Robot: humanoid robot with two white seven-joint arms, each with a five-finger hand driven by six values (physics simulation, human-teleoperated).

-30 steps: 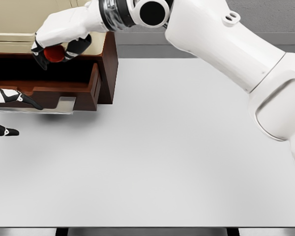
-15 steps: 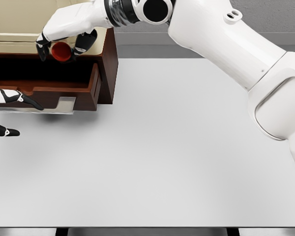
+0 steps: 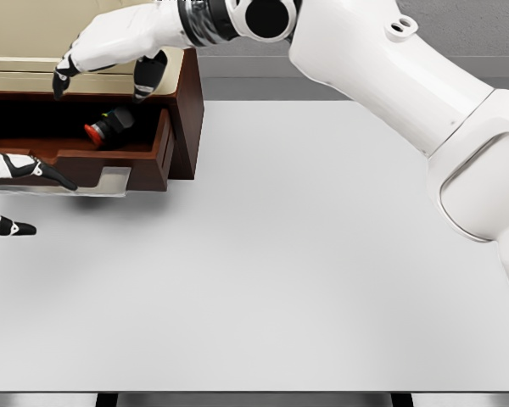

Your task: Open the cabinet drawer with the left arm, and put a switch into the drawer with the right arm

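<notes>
Head view
Cabinet (image 3: pixel 187 102): dark brown wood with a beige top, at the far left corner of the desk (image 3: pixel 322 254).
Drawer (image 3: pixel 157 148): pulled out toward the viewer, open at the top.
Switch (image 3: pixel 108 126): black body with a red button, lying tilted inside the drawer near its right wall; no hand touches it.
Right hand (image 3: pixel 102 59): above the drawer, in front of the cabinet top; fingers spread and released, holding nothing. Its big white arm crosses from the right edge.
Left hand (image 3: pixel 17 170): only some fingers show at the left edge, near the drawer front; I cannot tell if they grasp something.
Desk: white and plain.
</notes>
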